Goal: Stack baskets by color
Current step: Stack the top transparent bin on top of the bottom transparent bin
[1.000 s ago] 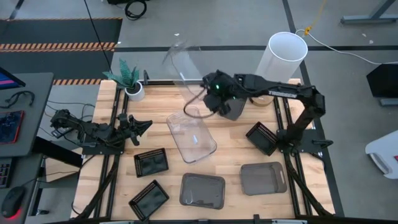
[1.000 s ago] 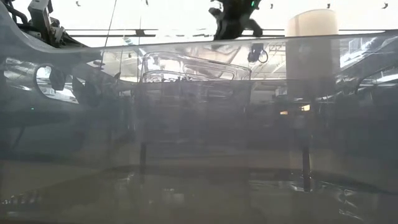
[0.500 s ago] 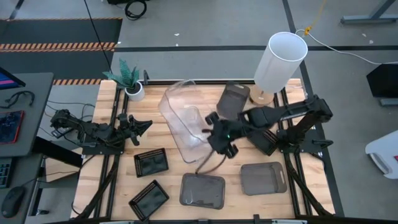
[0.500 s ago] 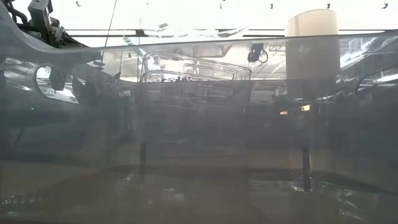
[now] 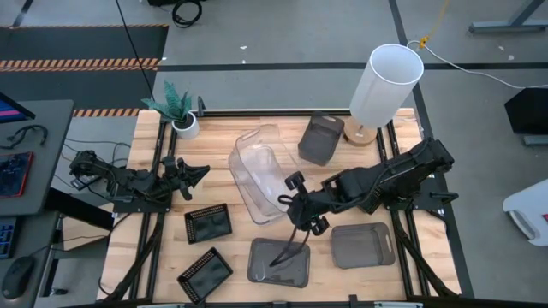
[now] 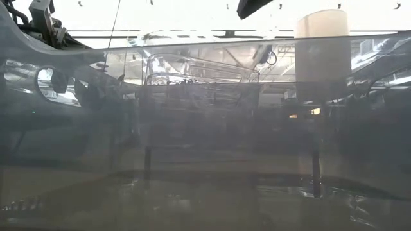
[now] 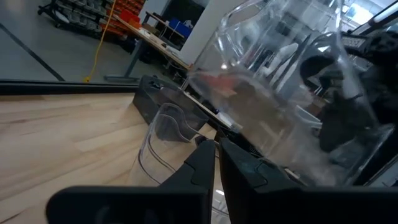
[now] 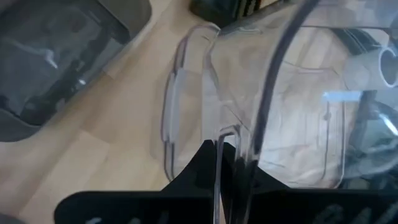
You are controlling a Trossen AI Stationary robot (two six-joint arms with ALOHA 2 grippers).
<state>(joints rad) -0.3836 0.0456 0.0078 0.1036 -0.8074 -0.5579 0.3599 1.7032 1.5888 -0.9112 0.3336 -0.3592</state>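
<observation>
My right gripper is shut on a large clear basket, held tilted over a second clear basket that rests on its base at mid-table. Whether the two touch, I cannot tell. Grey baskets lie at the far side and near the front edge. Two black slatted baskets lie at the near left, and a third is mostly hidden under my right arm. My left gripper waits shut at the table's left. My right gripper pinches the clear basket's wall at its rim between its two fingers, one finger on each face of the wall. The fingers slant down from the table's right. The basket is lifted and tilted, reaching away from the fingers toward the far left.
A tall white lamp shade stands at the far right and a small potted plant at the far left. A smoky basket wall fills most of the low view.
My right gripper has swung from the table's far side toward the near edge and dipped a little, still shut on the clear basket. The basket has come down from over the table's far side to over the clear basket at mid-table, and my arm has uncovered the far grey basket.
</observation>
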